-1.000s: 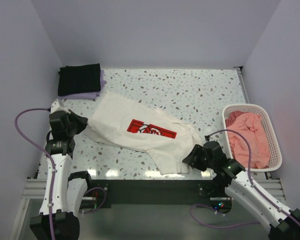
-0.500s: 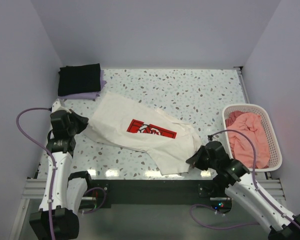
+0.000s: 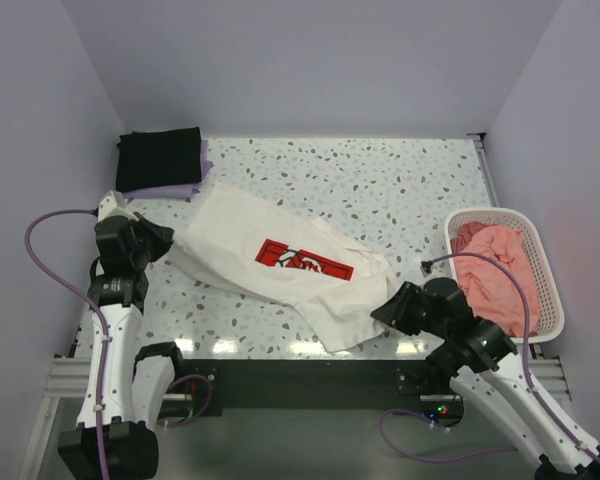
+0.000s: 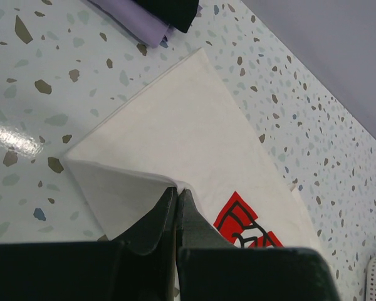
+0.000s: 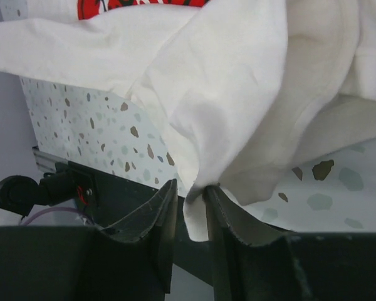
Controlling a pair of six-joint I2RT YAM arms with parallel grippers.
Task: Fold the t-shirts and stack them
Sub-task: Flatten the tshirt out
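The cream-white t-shirt (image 3: 242, 232) with a red square print (image 3: 302, 261) lies stretched diagonally across the table. My left gripper (image 3: 166, 243) is shut on its left corner, seen in the left wrist view (image 4: 177, 190) with a fold of cloth (image 4: 175, 138) pinched at the tips. My right gripper (image 3: 386, 309) is slightly open around the shirt's bunched lower right end (image 5: 238, 81), near the table's front edge (image 5: 191, 186). The black t-shirt (image 3: 158, 158) lies folded on the lavender one (image 3: 185, 188) at the back left. The salmon-pink t-shirt (image 3: 495, 275) is crumpled in the basket.
The white slatted basket (image 3: 485, 212) stands at the right edge of the table. The folded stack also shows at the top of the left wrist view (image 4: 138, 20). The table's dark front rail (image 5: 100, 182) lies just under the right gripper.
My right gripper has moved up with the shirt's end. My left gripper has barely moved. The shirt lies more stretched between them.
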